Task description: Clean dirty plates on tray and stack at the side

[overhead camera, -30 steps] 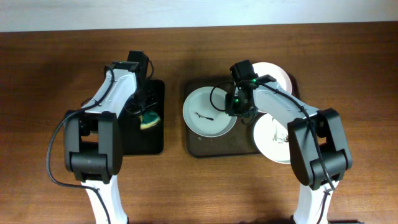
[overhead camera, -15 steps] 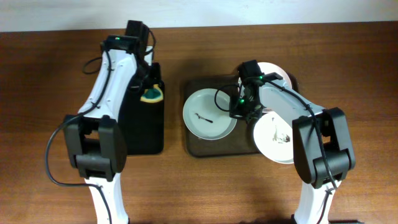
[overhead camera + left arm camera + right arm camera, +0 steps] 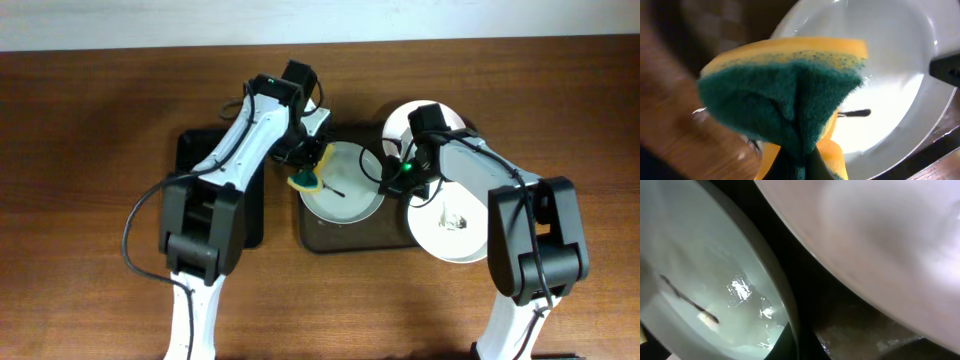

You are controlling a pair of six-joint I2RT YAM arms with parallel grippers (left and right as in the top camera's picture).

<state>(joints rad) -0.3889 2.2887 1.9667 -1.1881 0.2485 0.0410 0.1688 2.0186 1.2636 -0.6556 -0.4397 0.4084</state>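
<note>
1. Bench [image 3: 80, 150]: brown wood with visible grain.
2. Tray [image 3: 330, 238]: dark brown, glossy, rounded rectangle with a raised rim, lying mid-bench.
3. Left plate [image 3: 345, 195] [image 3: 890, 70] [image 3: 715, 265]: round, white, shallow and shiny, on the tray's left half. A thin dark streak [image 3: 335, 186] [image 3: 856, 113] [image 3: 687, 300] lies near its centre.
4. Back plate [image 3: 400, 122]: round and white, at the tray's rear right, partly hidden by the right arm.
5. Front plate [image 3: 455, 240]: round and white, smudged at its centre, reaching past the tray's front right corner.
6. Sponge [image 3: 305, 182] [image 3: 785, 95]: yellow foam with a coarse green scouring face, folded, over the left plate's left rim.
7. Left end effector [image 3: 309, 168]: pinches the sponge from above.
8. Right end effector [image 3: 393, 183]: at the left plate's right rim. Whether it grips cannot be told.
9. Black tray [image 3: 195, 165]: narrow and matte, left of the brown tray.
</note>
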